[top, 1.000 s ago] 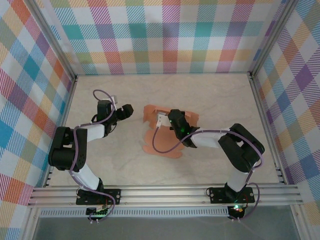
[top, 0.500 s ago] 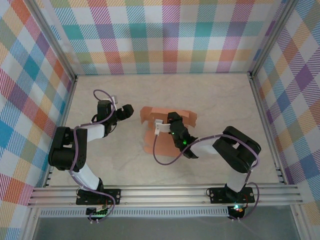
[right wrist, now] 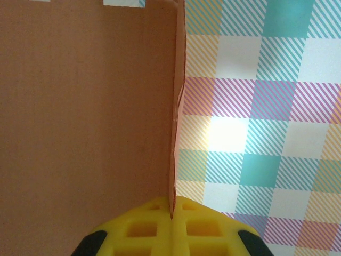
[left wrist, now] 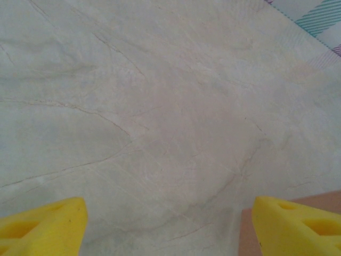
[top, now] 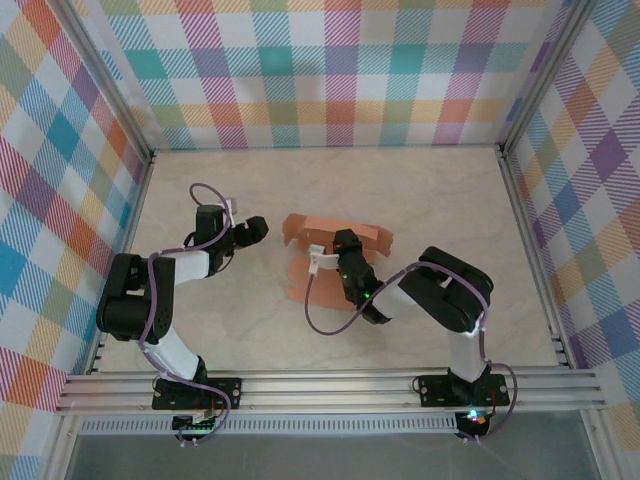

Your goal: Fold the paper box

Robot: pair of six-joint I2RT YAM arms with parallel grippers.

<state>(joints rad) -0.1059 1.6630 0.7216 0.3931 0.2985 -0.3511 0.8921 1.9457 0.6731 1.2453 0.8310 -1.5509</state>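
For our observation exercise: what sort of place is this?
Probably a robot test cell: a left arm and right arm bolted to a metal rail, plaid screens walling a pale table.

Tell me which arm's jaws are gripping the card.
The right gripper: its jaws are shut on the paper box's edge. The left gripper is open over bare table.

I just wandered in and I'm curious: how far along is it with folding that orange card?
Early days. Done: some flaps of the salmon-orange thin card sheet stand up; the rest lies flat. In hand: the right claw is shut on a raised edge; the left claw is open, beside the card, empty. Left: raising the remaining flaps and closing the box.
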